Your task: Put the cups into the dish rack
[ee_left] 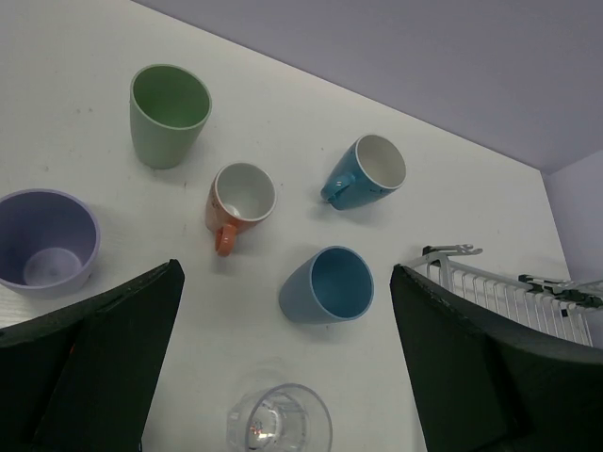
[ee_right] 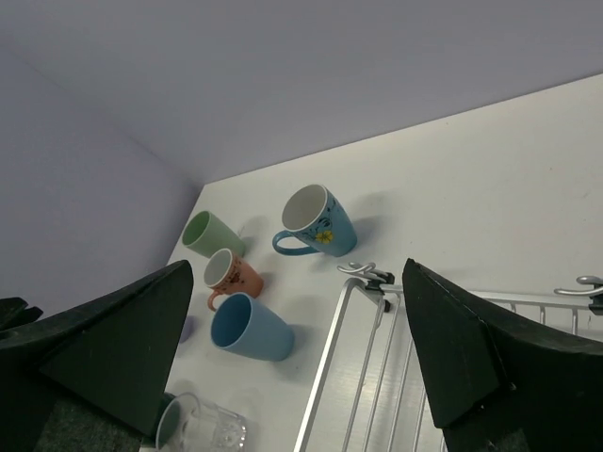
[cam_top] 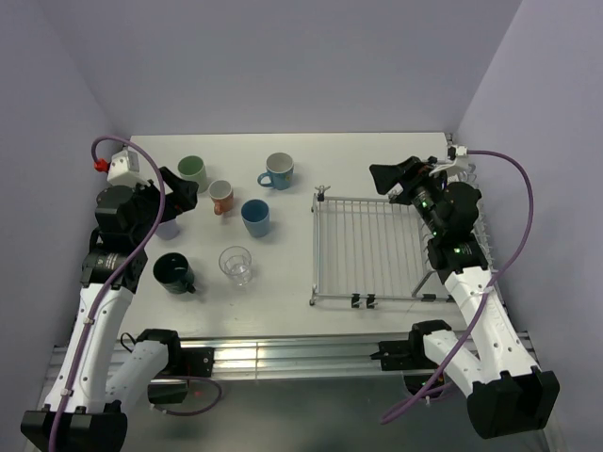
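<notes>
Nearest the arm bases, the dark green mug [cam_top: 173,273] and the clear glass tumbler [cam_top: 236,266] stand side by side, mouths up, on the white table [cam_top: 283,315]. To their right is the dish rack [cam_top: 372,250], flat on the table and apart from every cup.

Mid-table is the light blue cup [cam_top: 255,217]. The lavender cup [ee_left: 47,240] is at the left, partly hidden from above by the left gripper [ee_left: 285,278]. That gripper hangs over the cluster with its jaws wide apart.

Further back is the orange mug [cam_top: 221,196]. Farthest are the pale green cup [cam_top: 192,169] and the blue mug [cam_top: 277,170], which has a flower print.

The right gripper [ee_right: 298,273] is above the rack's far edge, jaws likewise spread wide.
</notes>
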Controlling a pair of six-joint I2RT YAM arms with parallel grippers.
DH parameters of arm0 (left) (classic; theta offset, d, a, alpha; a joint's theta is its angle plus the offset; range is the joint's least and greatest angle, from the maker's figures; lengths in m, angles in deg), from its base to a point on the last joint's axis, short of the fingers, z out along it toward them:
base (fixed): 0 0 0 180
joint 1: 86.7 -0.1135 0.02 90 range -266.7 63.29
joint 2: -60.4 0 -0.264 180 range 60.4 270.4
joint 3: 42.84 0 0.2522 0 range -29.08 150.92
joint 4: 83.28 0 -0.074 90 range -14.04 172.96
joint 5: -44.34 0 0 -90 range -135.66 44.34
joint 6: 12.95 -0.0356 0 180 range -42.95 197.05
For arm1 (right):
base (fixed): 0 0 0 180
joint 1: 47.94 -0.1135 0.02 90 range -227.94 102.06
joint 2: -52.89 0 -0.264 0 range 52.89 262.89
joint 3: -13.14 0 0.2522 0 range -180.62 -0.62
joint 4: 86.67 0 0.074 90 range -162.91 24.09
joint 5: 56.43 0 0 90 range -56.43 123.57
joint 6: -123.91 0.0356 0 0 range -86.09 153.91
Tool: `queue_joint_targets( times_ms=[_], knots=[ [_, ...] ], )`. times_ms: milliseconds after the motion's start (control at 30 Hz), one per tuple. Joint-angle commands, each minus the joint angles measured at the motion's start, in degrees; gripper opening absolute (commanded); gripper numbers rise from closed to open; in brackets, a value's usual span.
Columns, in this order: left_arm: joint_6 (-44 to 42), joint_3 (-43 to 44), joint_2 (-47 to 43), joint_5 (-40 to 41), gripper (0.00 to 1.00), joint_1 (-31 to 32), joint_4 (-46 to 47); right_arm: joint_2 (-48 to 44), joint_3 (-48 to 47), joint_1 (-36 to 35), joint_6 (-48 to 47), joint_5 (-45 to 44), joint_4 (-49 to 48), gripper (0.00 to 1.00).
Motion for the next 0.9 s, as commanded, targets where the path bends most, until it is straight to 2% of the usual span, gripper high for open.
queue_joint_targets(
  times_ms=[0,233,367,500,633,867],
  knots=[
    [-0.2,0.8,-0.2,-1.4,0.99,-0.2,3.1,-0.3,-2.7,0.3,-1.0,-0.7,0.2,1.00],
    [-0.3,1.0,-0.1,0.0,0.99,-0.2,3.5,0.4,-4.0,0.2,-1.8,-0.4,2.0,1.00],
    [0.5,4.8,2.9,0.0,0.99,-0.2,2.2,1.0,-4.9,0.2,-0.9,0.7,2.1,1.00],
    [1.1,15.9,12.1,1.6,0.98,2.9,-2.1,1.2,-4.9,0.2,0.7,2.2,1.4,1.00],
    [0.9,25.9,21.4,9.7,0.95,10.0,-7.0,2.6,-6.4,0.2,1.4,3.0,2.4,1.00],
    [1.4,43.7,41.9,15.3,0.83,17.3,-13.2,5.6,-9.5,0.2,1.2,4.1,6.7,1.00]
  ],
)
